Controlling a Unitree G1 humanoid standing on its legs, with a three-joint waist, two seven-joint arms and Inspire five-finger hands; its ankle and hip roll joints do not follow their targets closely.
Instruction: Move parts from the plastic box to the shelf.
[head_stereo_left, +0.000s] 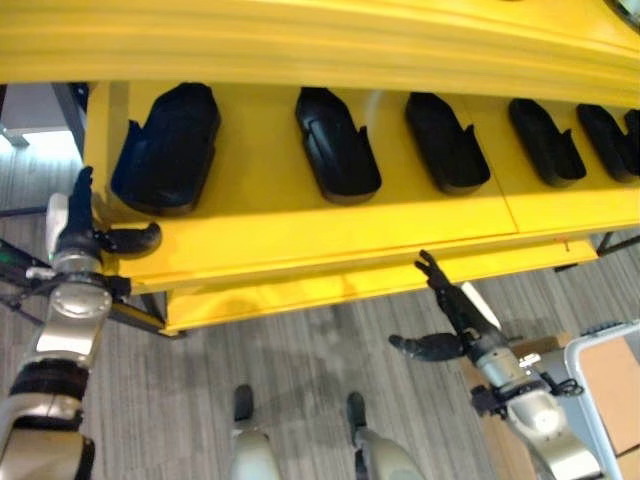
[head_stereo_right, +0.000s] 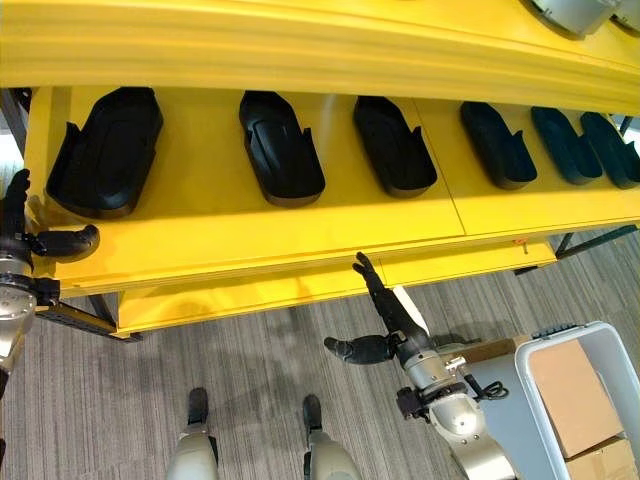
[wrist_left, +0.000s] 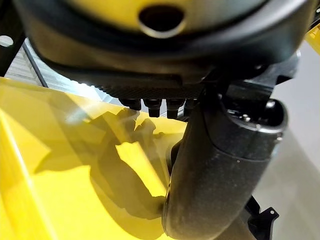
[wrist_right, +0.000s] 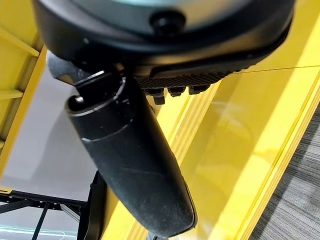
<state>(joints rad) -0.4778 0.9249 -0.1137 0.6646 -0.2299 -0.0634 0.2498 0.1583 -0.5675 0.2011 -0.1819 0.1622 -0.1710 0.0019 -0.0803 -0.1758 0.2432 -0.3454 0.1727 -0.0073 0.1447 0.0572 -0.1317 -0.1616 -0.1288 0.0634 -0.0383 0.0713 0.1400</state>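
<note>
Several black moulded parts lie in a row on the yellow shelf (head_stereo_left: 300, 225), the leftmost part (head_stereo_left: 170, 150) being the widest, then a second part (head_stereo_left: 337, 145) and a third part (head_stereo_left: 445, 145). My left hand (head_stereo_left: 75, 235) stands at the shelf's left end, open, fingers straight up and thumb lying over the front edge. In its wrist view the left thumb (wrist_left: 220, 165) hangs above the yellow surface and holds nothing. My right hand (head_stereo_left: 455, 315) is open and empty just below the shelf's front lip, fingers pointing up at it. The right thumb (wrist_right: 130, 160) sticks out beside the yellow board.
A grey plastic box (head_stereo_right: 530, 385) with cardboard cartons inside stands on the floor at the lower right, behind my right arm. A lower yellow shelf board (head_stereo_left: 300, 290) juts out under the top one. Grey striped carpet lies below.
</note>
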